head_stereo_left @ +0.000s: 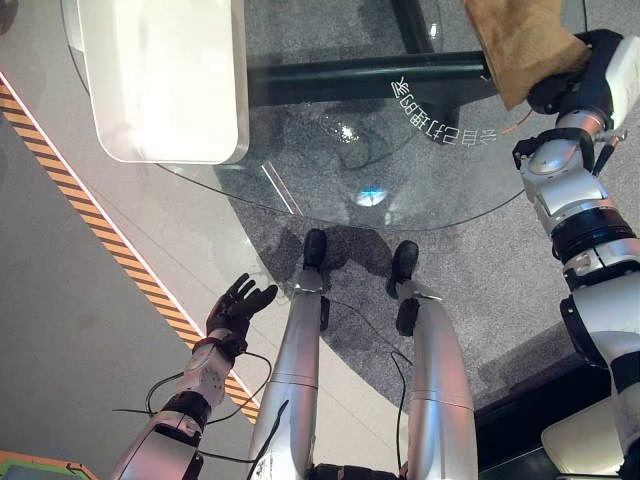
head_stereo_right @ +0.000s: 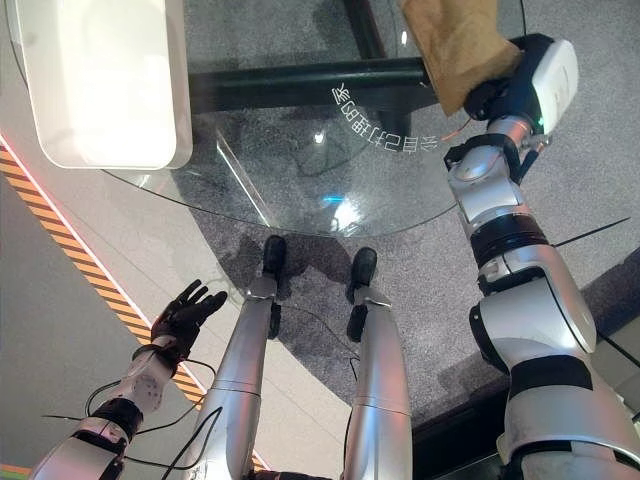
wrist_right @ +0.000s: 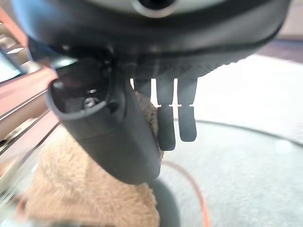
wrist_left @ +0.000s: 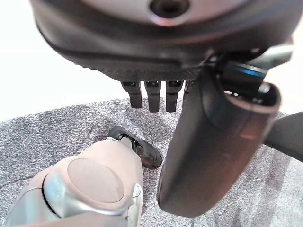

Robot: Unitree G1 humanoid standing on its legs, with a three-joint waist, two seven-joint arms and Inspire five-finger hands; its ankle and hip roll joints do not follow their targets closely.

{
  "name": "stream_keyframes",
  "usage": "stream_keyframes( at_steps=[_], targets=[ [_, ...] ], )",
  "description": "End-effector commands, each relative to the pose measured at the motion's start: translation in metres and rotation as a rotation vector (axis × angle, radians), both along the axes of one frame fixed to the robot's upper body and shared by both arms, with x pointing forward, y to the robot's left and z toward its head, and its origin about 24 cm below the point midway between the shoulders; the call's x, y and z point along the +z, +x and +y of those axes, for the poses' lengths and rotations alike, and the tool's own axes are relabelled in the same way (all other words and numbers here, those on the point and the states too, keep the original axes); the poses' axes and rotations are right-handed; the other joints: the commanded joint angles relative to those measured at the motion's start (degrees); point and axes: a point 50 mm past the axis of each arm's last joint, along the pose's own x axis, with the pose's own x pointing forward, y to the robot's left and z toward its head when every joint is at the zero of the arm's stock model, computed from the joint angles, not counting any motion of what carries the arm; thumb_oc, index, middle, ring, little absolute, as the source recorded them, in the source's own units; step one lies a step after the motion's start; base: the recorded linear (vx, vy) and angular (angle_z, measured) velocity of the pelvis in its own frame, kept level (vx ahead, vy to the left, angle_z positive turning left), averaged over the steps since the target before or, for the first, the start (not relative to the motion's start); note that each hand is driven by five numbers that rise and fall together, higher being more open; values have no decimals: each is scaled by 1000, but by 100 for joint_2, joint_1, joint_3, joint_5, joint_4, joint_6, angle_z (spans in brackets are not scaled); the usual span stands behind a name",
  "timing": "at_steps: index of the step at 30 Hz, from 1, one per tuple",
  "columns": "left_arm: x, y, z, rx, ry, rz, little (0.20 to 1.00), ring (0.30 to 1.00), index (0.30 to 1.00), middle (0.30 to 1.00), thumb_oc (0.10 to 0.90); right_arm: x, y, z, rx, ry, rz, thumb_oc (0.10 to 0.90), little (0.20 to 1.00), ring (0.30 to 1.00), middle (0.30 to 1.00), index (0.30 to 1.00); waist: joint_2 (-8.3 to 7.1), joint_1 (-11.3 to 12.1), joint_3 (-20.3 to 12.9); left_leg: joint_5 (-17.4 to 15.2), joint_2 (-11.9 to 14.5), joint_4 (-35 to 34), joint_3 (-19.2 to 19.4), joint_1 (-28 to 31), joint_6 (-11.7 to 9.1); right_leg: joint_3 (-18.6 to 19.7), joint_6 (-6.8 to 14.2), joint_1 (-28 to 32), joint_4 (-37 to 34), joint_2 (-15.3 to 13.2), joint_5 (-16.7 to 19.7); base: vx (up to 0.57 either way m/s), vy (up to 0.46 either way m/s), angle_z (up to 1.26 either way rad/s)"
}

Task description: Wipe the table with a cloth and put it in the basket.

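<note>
Cloth held on the glass counter

The tan cloth [head_stereo_left: 520, 45] — soft, light, judged easily bunched — was gripped in the right hand [wrist_right: 163, 118], fingers closed; the left hand [head_stereo_left: 238, 305] was held open, idle.

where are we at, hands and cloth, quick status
Right hand gripping tan cloth over glass table. Left hand open, low, idle. White basket on table's left.

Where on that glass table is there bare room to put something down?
The glass table is bare between the white basket at its left and the tan cloth in the right robot hand at its right. Its near curved edge is free too. The far right is crowded.
</note>
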Motion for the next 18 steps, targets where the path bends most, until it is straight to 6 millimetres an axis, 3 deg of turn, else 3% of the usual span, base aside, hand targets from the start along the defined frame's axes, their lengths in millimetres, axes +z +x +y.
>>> stream_keyframes(
  at_steps=[1,4,5,6,9,10,18],
  targets=[
    [-13,-17,15,65,14,33,900,900,900,900,800,33,-7,47,213,-277,-99,100,200,300,300,300,168,97,-116,-135,-222,-214,337,309,458,-111,-21,368,-25,146,-288,0,0,0],
    [-14,-18,13,65,12,27,900,900,900,900,800,21,-7,68,294,-338,-54,100,200,300,300,300,172,94,-116,-127,-223,-236,359,320,461,-115,-26,379,-29,149,-317,-26,4,0],
    [-11,-14,14,65,12,14,900,900,900,900,800,24,-7,71,303,-345,-62,100,200,300,300,300,179,104,-116,77,-206,-312,370,190,476,-171,-69,265,-123,150,-125,-80,10,0],
    [-11,-14,14,66,10,12,900,900,900,900,800,20,-7,76,323,-357,-50,100,200,300,300,300,180,104,-116,80,-205,-318,378,196,478,-174,-71,272,-130,152,-128,-78,11,1],
    [-14,-17,11,66,7,17,900,900,900,900,800,0,-5,95,400,-392,21,100,200,300,300,300,180,101,-116,-116,-230,-245,385,343,463,-126,-36,411,-31,154,-349,39,-5,0],
    [-11,-13,10,67,4,1,900,900,900,900,800,0,-5,99,414,-398,26,100,200,300,300,300,198,117,-116,95,-212,-328,396,207,479,-182,-79,286,-122,159,-154,-73,13,1],
    [-8,-8,6,65,4,-6,900,900,900,900,800,-40,-2,118,522,-423,179,100,200,300,300,300,225,118,-116,119,-215,-321,448,187,473,-207,-91,271,-110,145,-164,-9,1,0]
  ],
)
